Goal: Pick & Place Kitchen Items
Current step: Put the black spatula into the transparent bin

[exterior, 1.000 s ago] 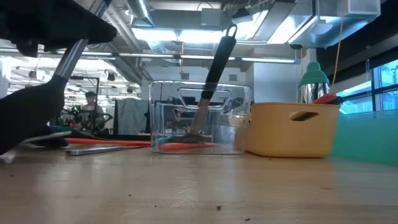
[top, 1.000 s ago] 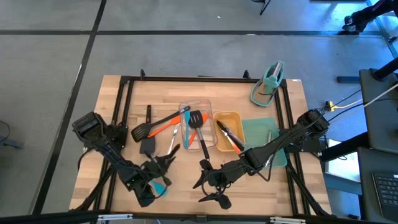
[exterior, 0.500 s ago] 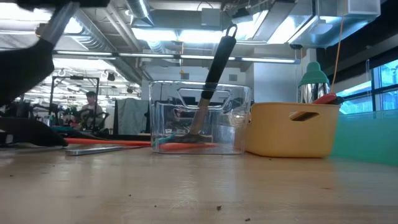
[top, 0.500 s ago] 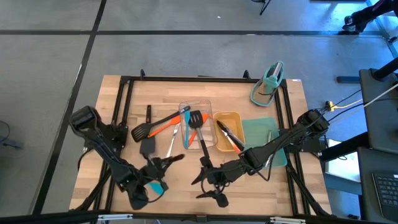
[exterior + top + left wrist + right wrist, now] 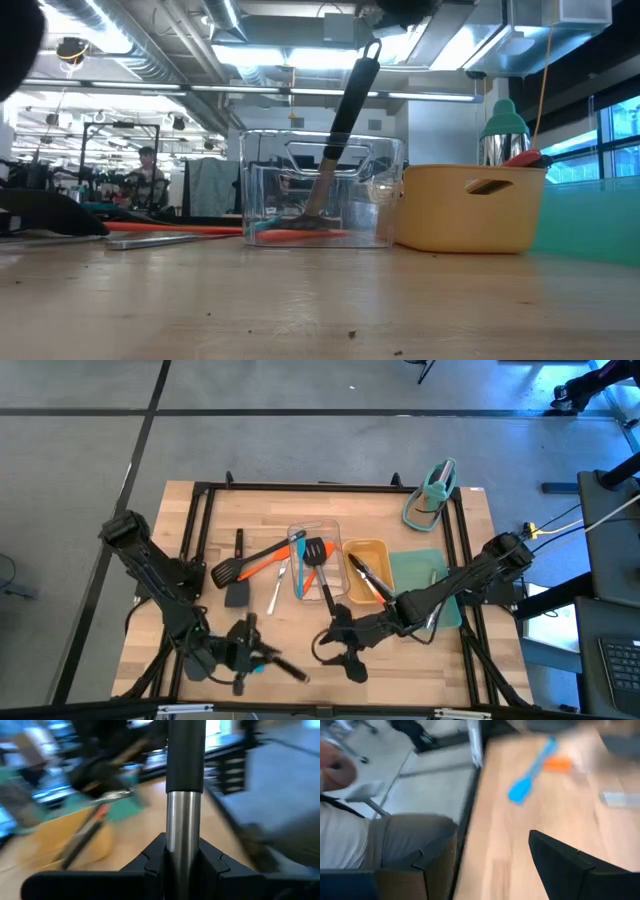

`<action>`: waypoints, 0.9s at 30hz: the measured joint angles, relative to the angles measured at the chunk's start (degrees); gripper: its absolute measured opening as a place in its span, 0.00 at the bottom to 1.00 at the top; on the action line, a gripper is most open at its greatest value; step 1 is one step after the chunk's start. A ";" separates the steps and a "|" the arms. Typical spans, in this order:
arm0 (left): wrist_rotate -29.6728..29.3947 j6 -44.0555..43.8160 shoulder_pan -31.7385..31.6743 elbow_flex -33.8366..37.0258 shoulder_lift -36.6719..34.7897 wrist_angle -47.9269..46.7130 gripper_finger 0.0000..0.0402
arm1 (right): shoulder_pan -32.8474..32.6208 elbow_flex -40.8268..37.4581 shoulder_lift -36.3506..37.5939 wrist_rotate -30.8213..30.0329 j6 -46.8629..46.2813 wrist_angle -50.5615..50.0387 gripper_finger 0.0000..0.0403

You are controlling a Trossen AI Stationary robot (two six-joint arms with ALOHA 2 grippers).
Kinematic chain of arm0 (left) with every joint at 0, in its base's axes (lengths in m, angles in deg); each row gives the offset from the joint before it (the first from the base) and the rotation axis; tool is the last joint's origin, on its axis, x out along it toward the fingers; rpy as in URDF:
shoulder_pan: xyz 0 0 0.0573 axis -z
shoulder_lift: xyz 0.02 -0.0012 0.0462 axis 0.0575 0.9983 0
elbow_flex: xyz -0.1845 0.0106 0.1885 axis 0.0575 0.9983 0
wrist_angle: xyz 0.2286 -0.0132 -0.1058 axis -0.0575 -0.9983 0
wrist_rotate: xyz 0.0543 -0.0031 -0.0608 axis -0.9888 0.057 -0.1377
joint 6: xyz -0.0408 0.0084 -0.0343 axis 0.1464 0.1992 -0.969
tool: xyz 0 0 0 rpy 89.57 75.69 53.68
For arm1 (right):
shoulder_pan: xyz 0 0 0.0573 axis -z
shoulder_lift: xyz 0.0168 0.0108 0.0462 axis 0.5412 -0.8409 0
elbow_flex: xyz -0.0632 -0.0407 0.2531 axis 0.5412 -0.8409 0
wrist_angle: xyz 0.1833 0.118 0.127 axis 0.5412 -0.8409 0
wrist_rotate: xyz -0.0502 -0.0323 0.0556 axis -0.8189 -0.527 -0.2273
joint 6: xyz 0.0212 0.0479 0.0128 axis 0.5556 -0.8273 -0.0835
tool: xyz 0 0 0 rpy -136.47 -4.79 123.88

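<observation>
**High view: left gripper holds a utensil near the front edge**

High view shows the left gripper near the table's front edge, pinching a utensil with steel shaft and black handle. The right gripper hangs beside it, fingers spread, holding nothing. Other utensils lie mid-table: an orange spatula, a black turner leaning in the clear tray, and tongs in the yellow tray.

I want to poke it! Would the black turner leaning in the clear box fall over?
Probably: the turner only leans on the rim of the clear box, handle sticking high above, so a nudge could topple it. It looks stiff; its handle runs straight. The box looks light and might scoot.
</observation>
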 joint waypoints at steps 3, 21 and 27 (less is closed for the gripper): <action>6.00 -0.41 -0.89 -0.05 -0.37 -1.40 0.14 | 0.99 -0.04 1.66 1.21 -6.24 -4.45 0.63; 26.55 -9.49 -15.56 0.02 6.65 -11.86 0.14 | 6.90 0.00 3.01 8.72 -15.28 -4.37 0.63; 26.64 -9.09 -16.29 0.02 6.72 -11.42 0.14 | 6.45 0.04 1.81 8.79 -17.71 -3.95 0.63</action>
